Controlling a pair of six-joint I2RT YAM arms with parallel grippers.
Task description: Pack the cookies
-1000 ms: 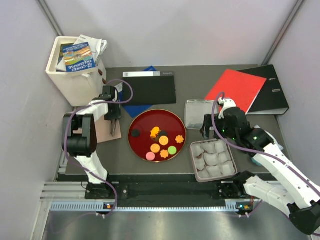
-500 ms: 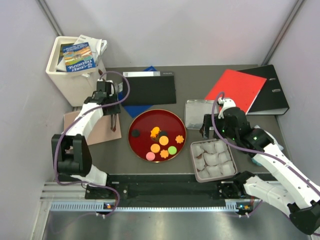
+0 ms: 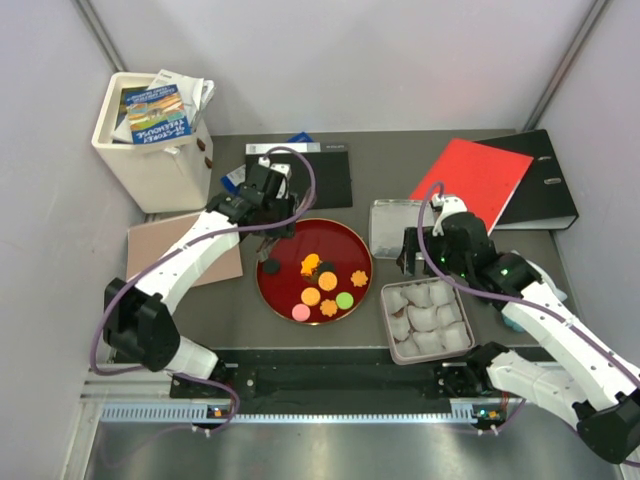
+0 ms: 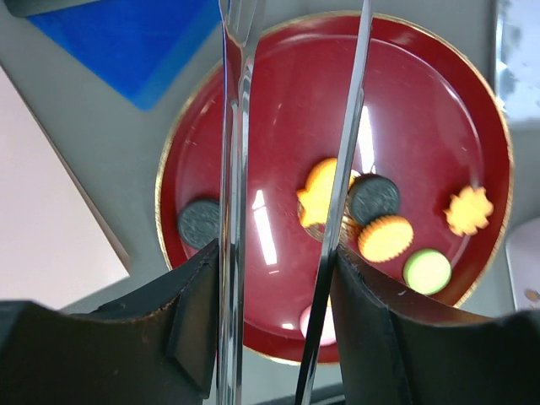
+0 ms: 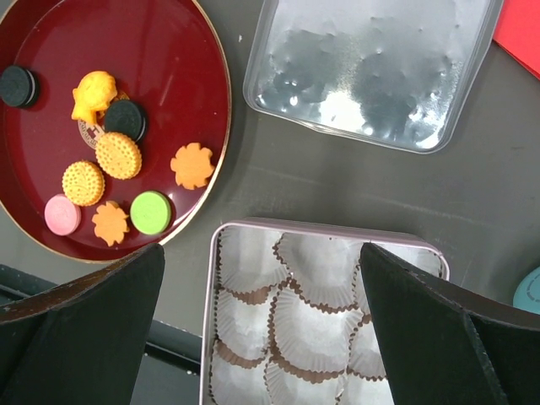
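Left wrist view looks straight down a pair of metal tongs (image 4: pixel 232 169) that the left gripper (image 4: pixel 278 312) clamps between its pads. The two blades stand apart with nothing between them, over the red plate (image 3: pixel 300 226). The right gripper (image 3: pixel 410 258) hangs spread wide and empty, above the front edge of the clear lid, just behind the tin (image 3: pixel 385 320).

From where I stand, the job now is to bring the tong tips down around one cookie. I'd go for a piece with bare plate around it, like the lone black cookie (image 5: pixel 15 84) near the plate's left rim. The middle cluster would be harder, because pieces there touch and one overlaps another. The blades are smooth and thin, so the tips should straddle the cookie squarely and close gently. Too hard a squeeze would likely flip it out. Then lift straight up and carry it to an empty paper cup (image 5: pixel 316 312) in the tin, keeping clear of the right arm beside it.

The cookies (image 3: pixel 327 281) all lie on the plate, and none is in the tin yet. They are small flat pieces: two black sandwich rounds, two ridged orange rounds, two orange flower shapes, a pink disc, a green disc and a lumpy yellow figure.
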